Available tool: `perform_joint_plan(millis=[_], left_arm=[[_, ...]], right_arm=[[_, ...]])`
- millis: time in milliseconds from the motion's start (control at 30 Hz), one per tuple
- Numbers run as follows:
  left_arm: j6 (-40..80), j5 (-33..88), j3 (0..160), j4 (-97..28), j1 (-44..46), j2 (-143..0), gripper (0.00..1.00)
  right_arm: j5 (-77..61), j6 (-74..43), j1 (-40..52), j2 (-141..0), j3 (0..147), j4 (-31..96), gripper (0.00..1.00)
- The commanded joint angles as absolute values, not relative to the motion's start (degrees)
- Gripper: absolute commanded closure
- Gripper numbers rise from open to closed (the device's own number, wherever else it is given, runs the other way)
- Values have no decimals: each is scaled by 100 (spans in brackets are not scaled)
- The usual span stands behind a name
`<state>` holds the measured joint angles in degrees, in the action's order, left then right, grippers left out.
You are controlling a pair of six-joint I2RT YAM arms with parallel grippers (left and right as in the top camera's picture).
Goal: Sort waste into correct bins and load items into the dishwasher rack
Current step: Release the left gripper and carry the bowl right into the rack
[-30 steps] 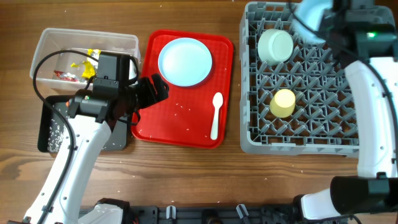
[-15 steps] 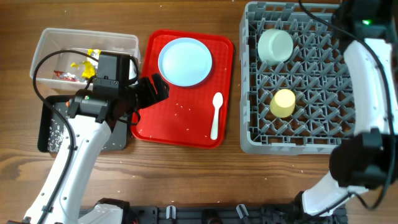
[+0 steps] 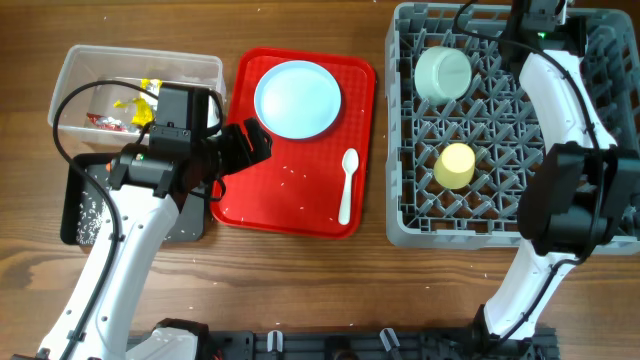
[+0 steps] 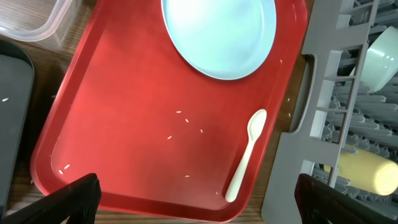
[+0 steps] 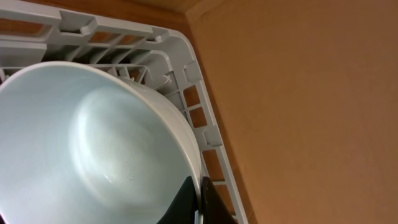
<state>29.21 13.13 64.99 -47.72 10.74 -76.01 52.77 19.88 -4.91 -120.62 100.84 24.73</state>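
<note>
Right arm (image 3: pixel 562 95) swung over rack (image 3: pixel 480 236); right gripper (image 5: pixel 198 202) pinches bowl (image 5: pixel 93 143) rim.

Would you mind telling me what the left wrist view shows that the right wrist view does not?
Only the left wrist view shows the red tray with the plate, white spoon and stray rice grains, plus the yellow cup in the rack. Only the right wrist view shows a bowl from inside, close up, and brown surface beyond the rack's corner. Both show the grey rack and a pale dish there, but not the same one.
</note>
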Motion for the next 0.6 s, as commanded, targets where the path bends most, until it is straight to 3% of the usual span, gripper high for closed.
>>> perform_joint_plan(millis=[0,167,567], left_arm=[[2875,1234,6569,-4759,1041,-7544,0],[2875,1234,6569,-4759,1041,-7544,0],[2875,1234,6569,-4759,1041,-7544,0]], right_arm=[[5461,2128,-447,-12158,10064,2410,96],[5780,3151,-491,-12158,10062,1649,96],[5542,3238,-491,-12169,9539,1529,96]])
